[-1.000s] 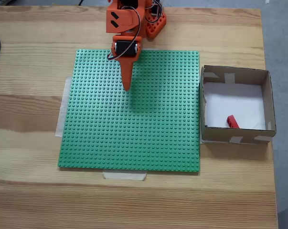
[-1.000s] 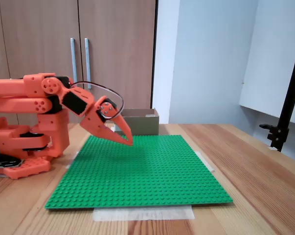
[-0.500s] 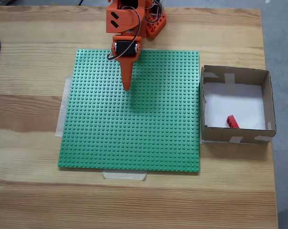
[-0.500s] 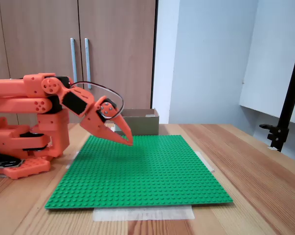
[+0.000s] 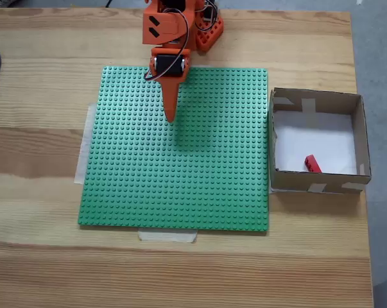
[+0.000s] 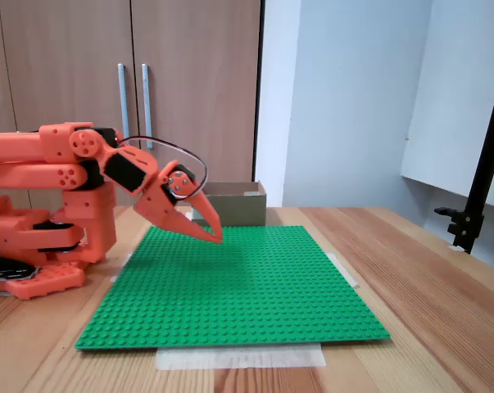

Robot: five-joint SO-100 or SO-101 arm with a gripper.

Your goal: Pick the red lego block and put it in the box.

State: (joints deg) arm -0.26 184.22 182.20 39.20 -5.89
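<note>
Light pine tabletop (image 5: 39, 269) with visible grain. Behind it there's a wooden cupboard (image 6: 83, 74) with two metal handles (image 6: 133, 98), a plain pale blue wall (image 6: 353, 98), and a black stand (image 6: 484, 180) off to the right.
</note>
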